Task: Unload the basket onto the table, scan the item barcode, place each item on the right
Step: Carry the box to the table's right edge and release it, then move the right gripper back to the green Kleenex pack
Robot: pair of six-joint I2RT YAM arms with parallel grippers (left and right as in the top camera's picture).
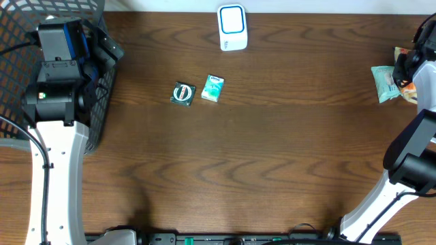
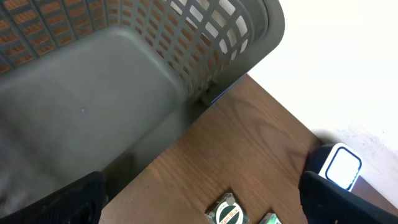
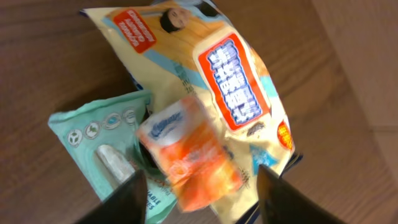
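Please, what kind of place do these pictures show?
Probably a mock shop checkout set up on a wooden table, not a real store. A white barcode scanner stands at the far edge, small wrapped packets lie on the wood, and a grey mesh basket waits at the left.

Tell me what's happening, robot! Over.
Left gripper open by basket. Right gripper open, orange packet between its jaws. Scanner uncovered, far off.

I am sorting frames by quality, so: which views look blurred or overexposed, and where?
Overhead: sharp, evenly lit table. Left wrist: the near basket is soft; beyond the table edge all is washed out white. Right wrist: the orange packet is smeared, the yellow bag sharper.
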